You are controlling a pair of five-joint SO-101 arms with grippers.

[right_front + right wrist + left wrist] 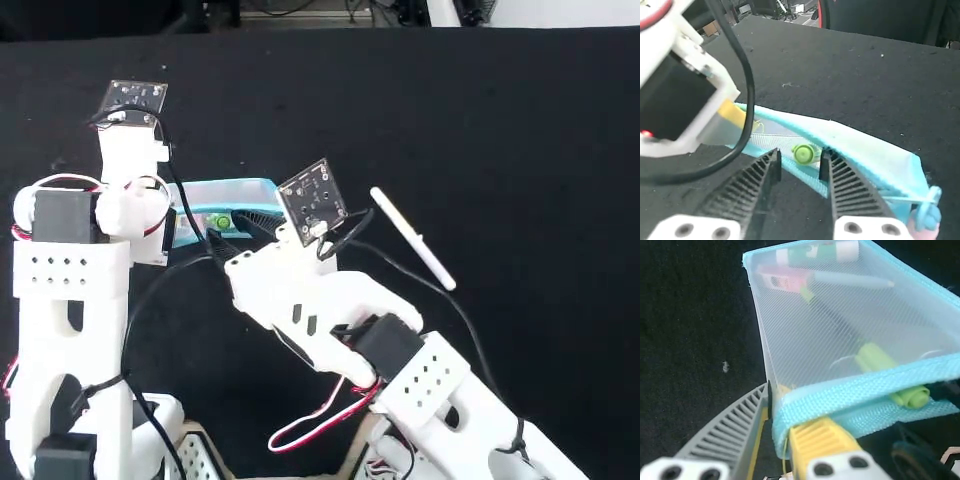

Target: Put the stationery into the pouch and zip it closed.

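The left pincer (774, 405) is closed on 1 end of the translucent mesh pouch with a light blue fabric border (810, 340). Its grey finger (735, 435) and its yellow finger (822, 440) press the border from 2 sides. The pouch is held with its open edge above the black desk (500, 120) and stretches away from this pincer. Inside it are a green marker (880, 362) close to the pincer, and farther off a pink object (785, 279), a light blue pen (850, 279) and a white and green stick (817, 251).

The right pincer (800, 159) is at the open edge of the pouch, just beside the left pincer. Its 2 black fingers (752, 190) stand a narrow way apart and hold nothing; the round end of the green marker shows in the gap between them. The light blue zipper pull (929, 216) is at the far end of the pouch from the left pincer.

A thin white pen (412, 238) lies on the desk outside the pouch, well apart from the right pincer, on the side away from the left arm.
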